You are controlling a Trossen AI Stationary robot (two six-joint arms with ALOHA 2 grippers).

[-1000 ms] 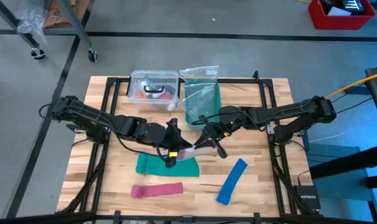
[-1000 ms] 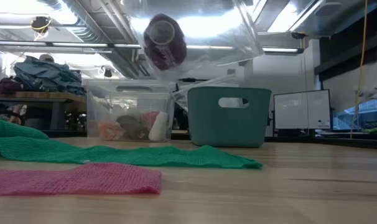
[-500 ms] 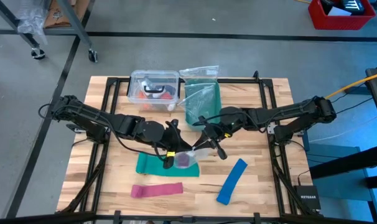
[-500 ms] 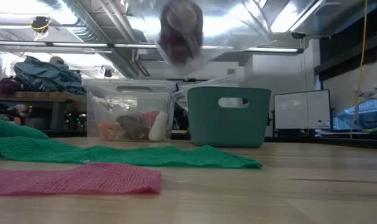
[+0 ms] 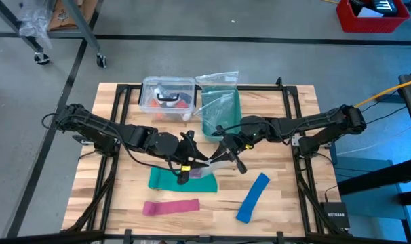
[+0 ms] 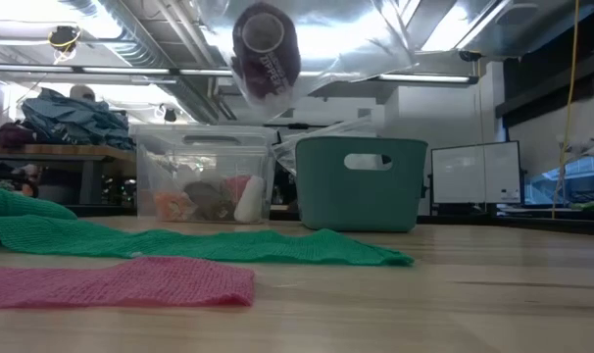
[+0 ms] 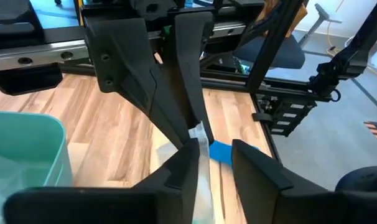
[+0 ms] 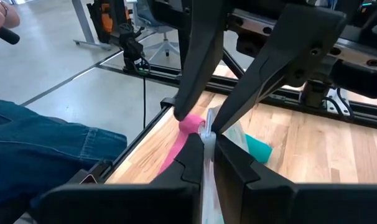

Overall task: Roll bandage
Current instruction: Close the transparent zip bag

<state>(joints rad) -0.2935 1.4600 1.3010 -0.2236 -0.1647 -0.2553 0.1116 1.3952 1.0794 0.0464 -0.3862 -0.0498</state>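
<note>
The bandage [image 6: 266, 49] is a small purple roll inside a clear plastic bag [image 5: 204, 171]. The bag hangs above the table's middle, over the green cloth [image 5: 178, 181]. My right gripper [image 8: 207, 146] is shut on the bag's top edge. My left gripper [image 7: 214, 158] faces it from the table's left, open, with its fingers on either side of the same edge. The film runs beside one left finger [image 7: 187, 163]; I cannot tell whether they touch. My right gripper pinches the clear bag's top edge [image 8: 206, 132] between its two fingers, coming slanting down from the table's right. The bag hangs below the fingers, clear of the table, with the purple roll [image 5: 197, 173] low inside it.
A pink strip [image 5: 170, 207] lies near the front edge and a blue strip [image 5: 253, 196] at the front right. A teal basket [image 5: 220, 112] and a clear box [image 5: 168, 95] stand at the back. A person's leg [image 8: 45, 149] shows beyond the table.
My left gripper has opened and let go of the bag's edge, staying in place. The bag with the roll has swung beneath the grippers, first toward the table's right and then back.
</note>
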